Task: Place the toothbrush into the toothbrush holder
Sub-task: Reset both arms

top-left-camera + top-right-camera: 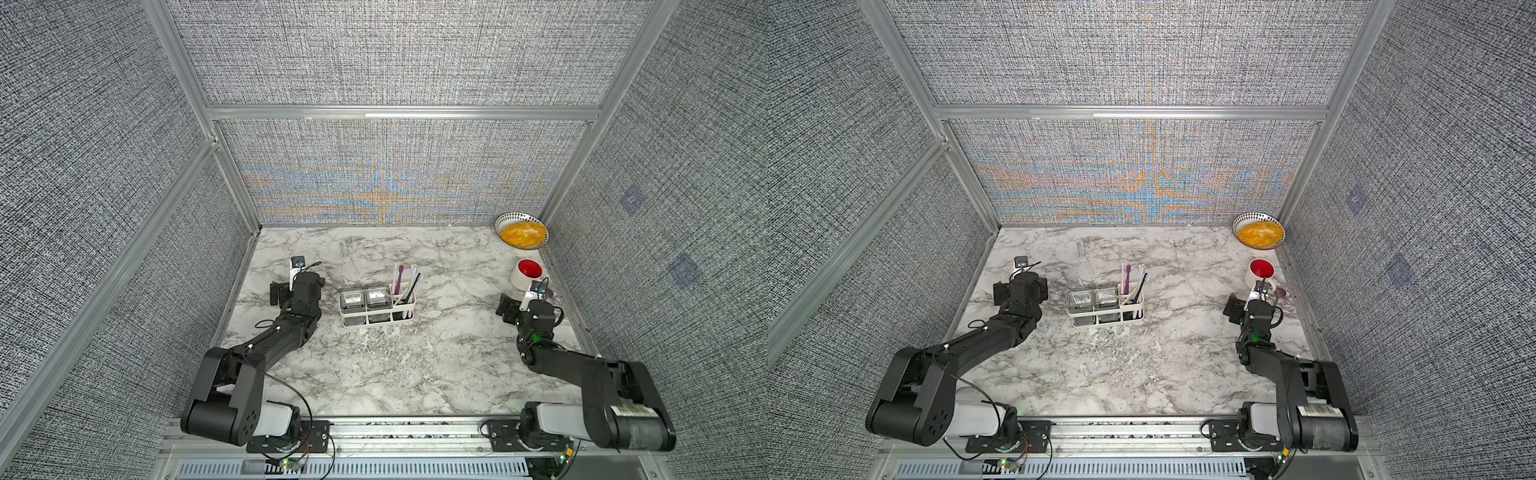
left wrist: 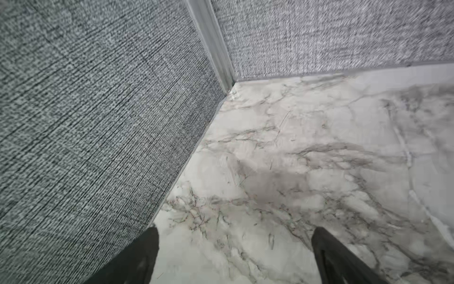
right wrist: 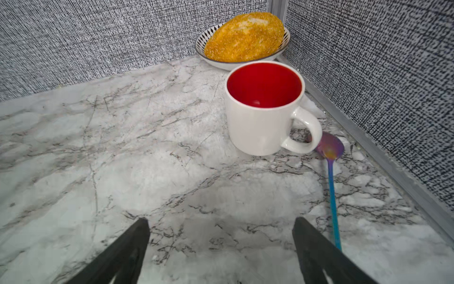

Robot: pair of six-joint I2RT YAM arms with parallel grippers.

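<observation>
Toothbrush holder [image 1: 376, 323] sits at the centre of the frame in both top views, upright on the marble tabletop [image 1: 415, 374], well apart from both arms.

Contents, reading across the frame:
- the left and middle compartments each hold a clear square cup [image 1: 352, 301]; we see nothing inside either, though glare hides their bottoms
- the right-end compartment holds the toothbrushes [image 1: 398, 278]: a purple-pink one, white ones and a black one, bunched together, handles down, tops leaning toward the upper right

We find no toothbrush lying on the tabletop in any view; we judge that the task's toothbrush is among those in the right-end compartment and that the placing is done.

Left gripper [image 2: 235, 231]: fingers spread wide, nothing between them; its wrist view shows only bare marble and the corner of the grey walls. In the top views that arm is at the left of the frame, turned away from the toothbrush holder; it is still moving, clear of the work.

Right gripper [image 3: 221, 220]: fingers likewise spread and empty, over bare marble right of centre in the top views, short of the mug [image 3: 260, 110].

Other containers:
- the mug is white outside, red inside, upright and empty
- a rainbow-tinted spoon [image 3: 330, 157] lies flat on the marble, its bowl end just beside the mug's handle
- a patterned bowl [image 3: 200, 40] in the upper right corner of the tabletop holds a yellow bun [image 3: 244, 37]

None of these bear on the task; we would leave them untouched.
</observation>
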